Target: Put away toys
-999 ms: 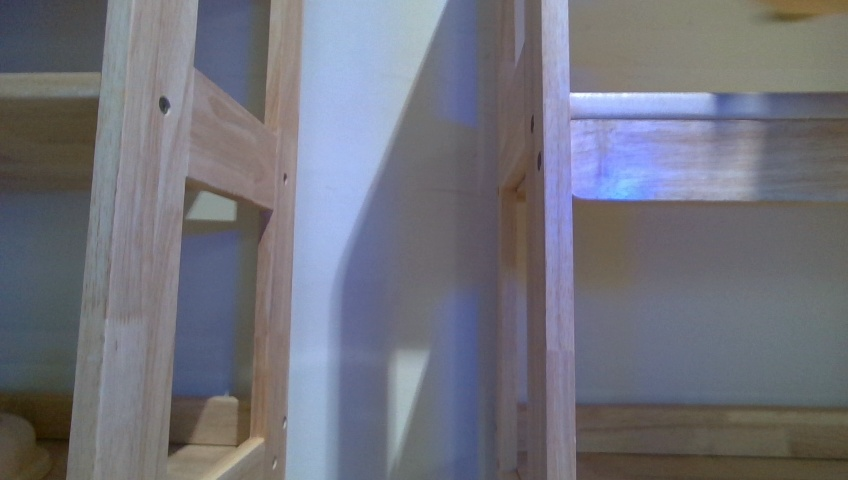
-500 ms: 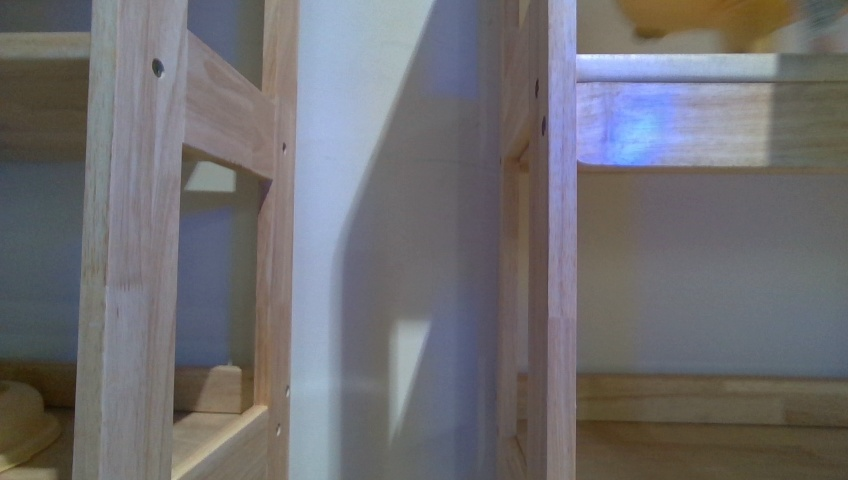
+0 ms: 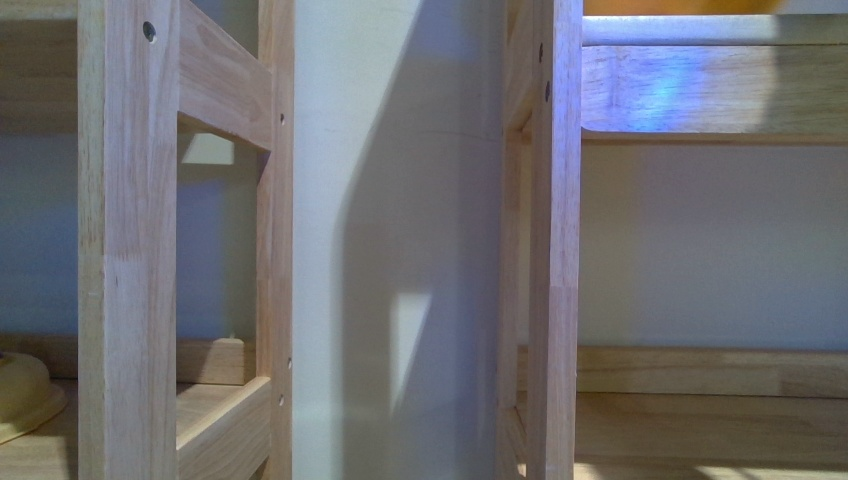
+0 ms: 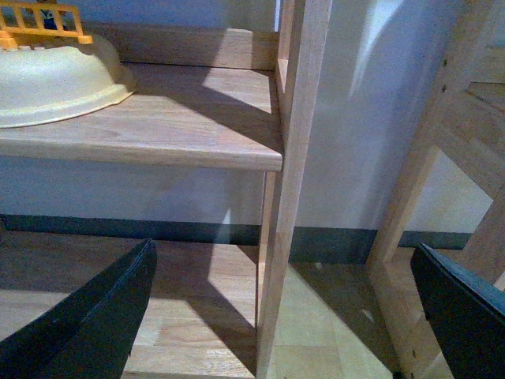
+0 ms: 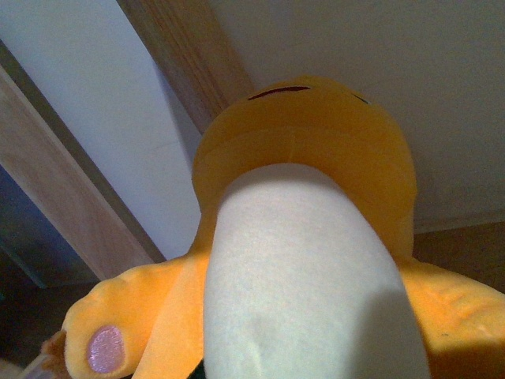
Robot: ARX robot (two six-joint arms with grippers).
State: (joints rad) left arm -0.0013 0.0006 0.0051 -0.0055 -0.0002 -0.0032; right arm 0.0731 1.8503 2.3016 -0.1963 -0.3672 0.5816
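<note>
Wooden shelf racks (image 3: 128, 250) against pale wall. Soft orange-yellow plush animal (image 5: 308, 237) with cream belly, pink paw pad fills right wrist view; right gripper hidden, cannot tell. Black left gripper (image 4: 276, 316) spread wide, empty. No writing readable.

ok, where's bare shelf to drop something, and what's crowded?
Free: the lower right shelf board beside the right upright, bare. In the left wrist view, the shelf between the cream bowl and the post is open. Crowded: the bowl's end, with an orange fence toy on top of it.
</note>
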